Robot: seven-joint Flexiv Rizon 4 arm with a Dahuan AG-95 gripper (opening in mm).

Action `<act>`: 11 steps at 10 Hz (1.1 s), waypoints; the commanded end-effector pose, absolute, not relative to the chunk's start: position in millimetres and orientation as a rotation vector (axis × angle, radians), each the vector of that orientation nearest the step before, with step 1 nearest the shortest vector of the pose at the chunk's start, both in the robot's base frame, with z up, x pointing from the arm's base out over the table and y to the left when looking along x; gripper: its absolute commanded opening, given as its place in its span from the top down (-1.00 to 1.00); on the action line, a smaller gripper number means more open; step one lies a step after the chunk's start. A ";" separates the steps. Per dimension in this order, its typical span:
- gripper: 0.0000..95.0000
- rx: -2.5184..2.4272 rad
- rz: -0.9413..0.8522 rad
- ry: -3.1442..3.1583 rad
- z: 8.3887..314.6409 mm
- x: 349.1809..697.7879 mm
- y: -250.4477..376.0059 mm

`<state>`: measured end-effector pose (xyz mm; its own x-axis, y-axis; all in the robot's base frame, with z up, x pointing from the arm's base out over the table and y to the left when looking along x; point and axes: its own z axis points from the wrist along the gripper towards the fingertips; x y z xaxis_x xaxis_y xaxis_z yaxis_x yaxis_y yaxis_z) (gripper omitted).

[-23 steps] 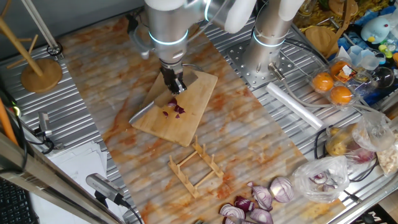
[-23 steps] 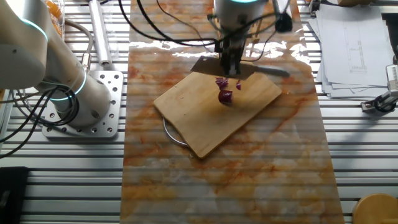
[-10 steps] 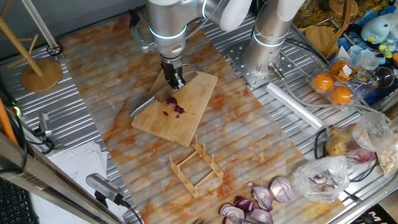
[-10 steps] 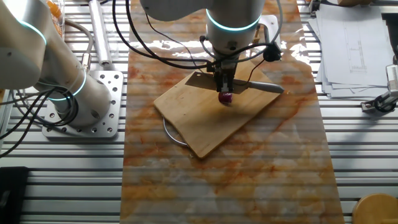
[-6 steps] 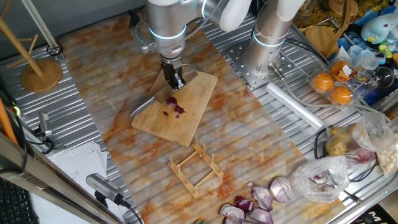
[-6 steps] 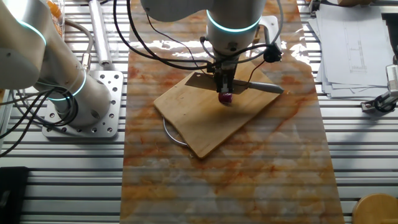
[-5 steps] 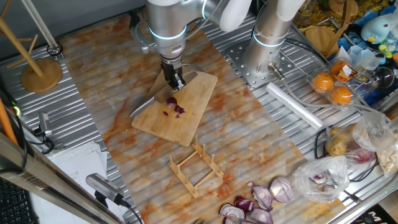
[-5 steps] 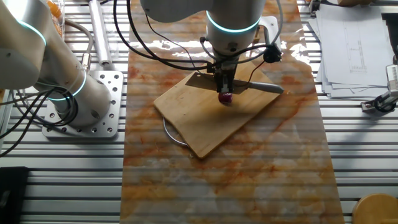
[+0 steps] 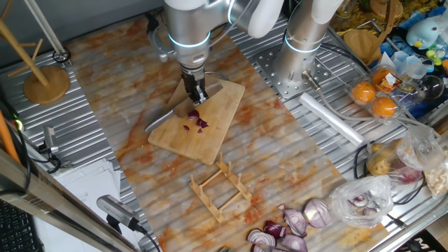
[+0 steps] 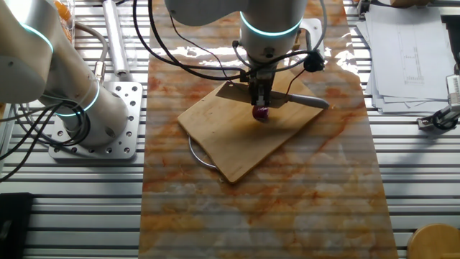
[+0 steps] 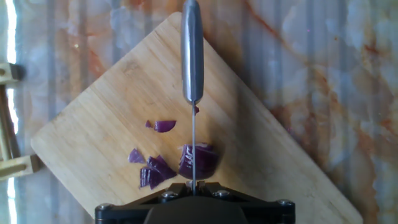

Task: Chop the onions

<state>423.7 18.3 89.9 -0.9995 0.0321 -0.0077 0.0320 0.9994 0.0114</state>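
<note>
Our gripper [image 9: 198, 96] clamps the knife [image 11: 192, 56]; onions [image 11: 198, 160] at 6 o'clock are light, slick, likely to skid.

One fixed view: high, angled down across table [image 9: 294, 161], wide; cutting board [image 9: 199, 122] mid-left, arm behind it, clutter far right. Other fixed view: opposite side, steep downward look, closer in; same cutting board [image 10: 251, 129] centre, arm at far edge. Hand view: on hand, straight down along knife [image 11: 192, 68], very near; board [image 11: 99, 137] fills about half the picture. All three views share board and knife.
</note>
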 end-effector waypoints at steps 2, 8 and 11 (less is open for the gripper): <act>1.00 0.054 0.026 3.131 90.3 423.5 18.9; 1.00 0.062 0.028 3.124 83.6 423.4 20.9; 1.00 0.062 0.034 3.118 81.7 422.5 21.0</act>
<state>421.6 20.9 82.2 -0.9990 0.0400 -0.0221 0.0395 0.9990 0.0222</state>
